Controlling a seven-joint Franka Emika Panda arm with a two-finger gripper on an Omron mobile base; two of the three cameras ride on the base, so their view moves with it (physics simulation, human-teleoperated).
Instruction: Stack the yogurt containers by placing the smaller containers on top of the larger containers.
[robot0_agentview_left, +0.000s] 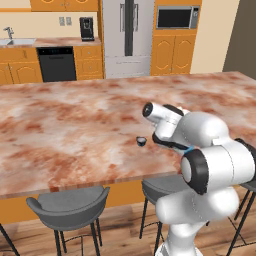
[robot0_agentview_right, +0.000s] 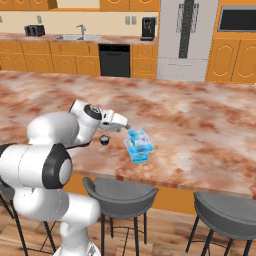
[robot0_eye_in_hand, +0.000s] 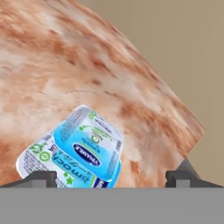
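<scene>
Looks roughly halfway there. Smaller blue pack (robot0_agentview_right: 137, 136) already sitting on top of the larger green-marked pack (robot0_agentview_right: 140, 152), a bit skewed rather than square, both just right of centre in the right base view, near the front edge of the marbled surface (robot0_agentview_right: 200, 125). Same pair at lower left of the hand view, smaller pack (robot0_eye_in_hand: 89, 151) overlapping the wider one (robot0_eye_in_hand: 37, 157) underneath, lids sealed, so no telling what's inside beyond the printed labels.

Still left: tiny dark cup (robot0_agentview_right: 104, 140) standing alone on the surface, left of the stack and apart from it. Also spotted in the left base view, cup (robot0_agentview_left: 141, 141) just left of the arm's wrist, a little below centre. Pale rim, contents too small to make out. Probably goes on top of the stack next, which could get wobbly given how crooked the top pack sits.

Gripper (robot0_eye_in_hand: 109, 177) hanging close above the stack, jaws spread wide with one tip at each bottom corner of the hand view, gripping nothing. Stack not between the tips, more off toward the left one.

Grey stools (robot0_agentview_right: 120, 195) tucked under the front edge.
</scene>
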